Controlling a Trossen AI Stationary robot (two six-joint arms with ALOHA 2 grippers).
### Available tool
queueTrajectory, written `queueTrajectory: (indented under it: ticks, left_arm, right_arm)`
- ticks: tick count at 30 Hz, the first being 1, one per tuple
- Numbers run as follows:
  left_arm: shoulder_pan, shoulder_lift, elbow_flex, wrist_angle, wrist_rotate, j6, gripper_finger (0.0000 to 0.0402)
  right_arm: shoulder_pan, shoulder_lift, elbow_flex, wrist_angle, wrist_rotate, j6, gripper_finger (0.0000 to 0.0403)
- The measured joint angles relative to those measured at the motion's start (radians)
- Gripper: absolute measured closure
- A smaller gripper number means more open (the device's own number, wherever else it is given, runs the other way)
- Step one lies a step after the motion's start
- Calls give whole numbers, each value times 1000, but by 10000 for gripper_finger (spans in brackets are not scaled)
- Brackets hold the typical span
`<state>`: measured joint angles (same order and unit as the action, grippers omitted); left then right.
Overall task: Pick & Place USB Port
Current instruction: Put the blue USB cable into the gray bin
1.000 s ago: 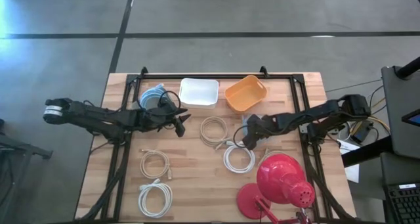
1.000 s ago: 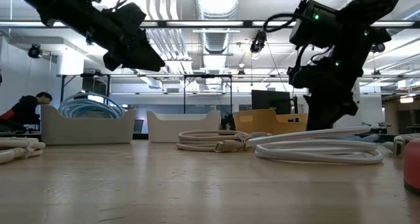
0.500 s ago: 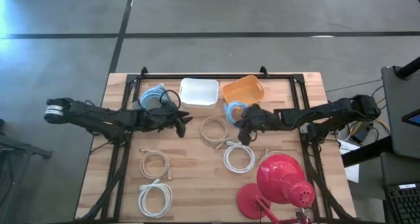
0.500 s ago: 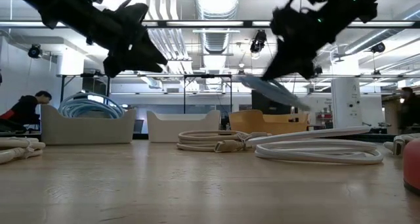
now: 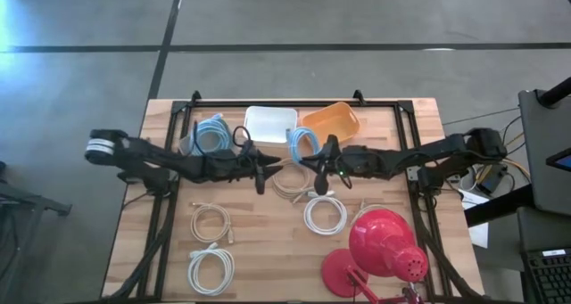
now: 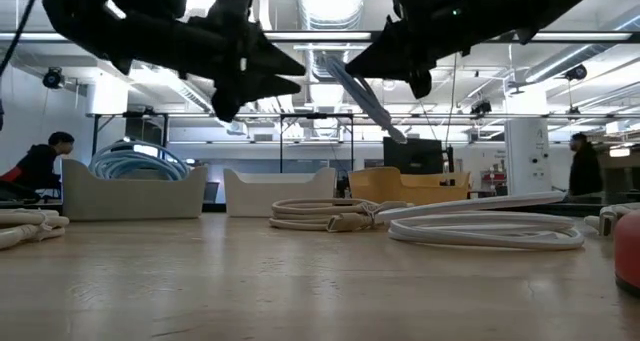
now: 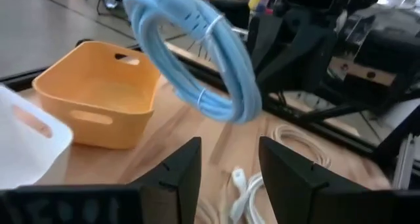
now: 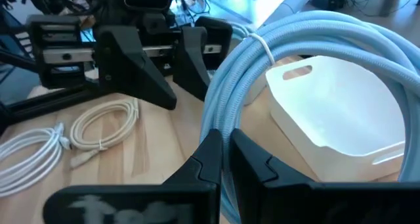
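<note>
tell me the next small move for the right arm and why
Probably carry the blue cable a bit further toward the left claw, which is moving toward it, part open. The right claw is shut on the coil, holding it in the air above the table, between the white bin and orange bin.

Light-blue USB cable coil (image 5: 302, 141), bundled with white ties, lifted clear of the table, tilted on edge, just in front of the orange bin (image 5: 332, 121), between orange bin and white bin (image 5: 269, 123), pinched at its lower edge by closed dark fingers
</note>
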<state>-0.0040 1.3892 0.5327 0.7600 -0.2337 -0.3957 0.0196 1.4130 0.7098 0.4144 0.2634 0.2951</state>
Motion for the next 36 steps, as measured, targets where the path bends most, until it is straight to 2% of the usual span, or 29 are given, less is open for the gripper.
queueTrajectory:
  ticks: [5,13,20,36]
  left_arm:
    - [0,123,12,158,14,1,248]
    - [0,235,114,197,37,89,248]
    - [0,230,162,170,31,181,248]
    - [1,214,164,136,34,186,257]
  right_arm:
    - [0,25,0,19,1,0,390]
    - [0,29,0,19,0,0,390]
    - [0,27,0,20,-1,0,390]
    - [2,27,0,1,-21,-10,390]
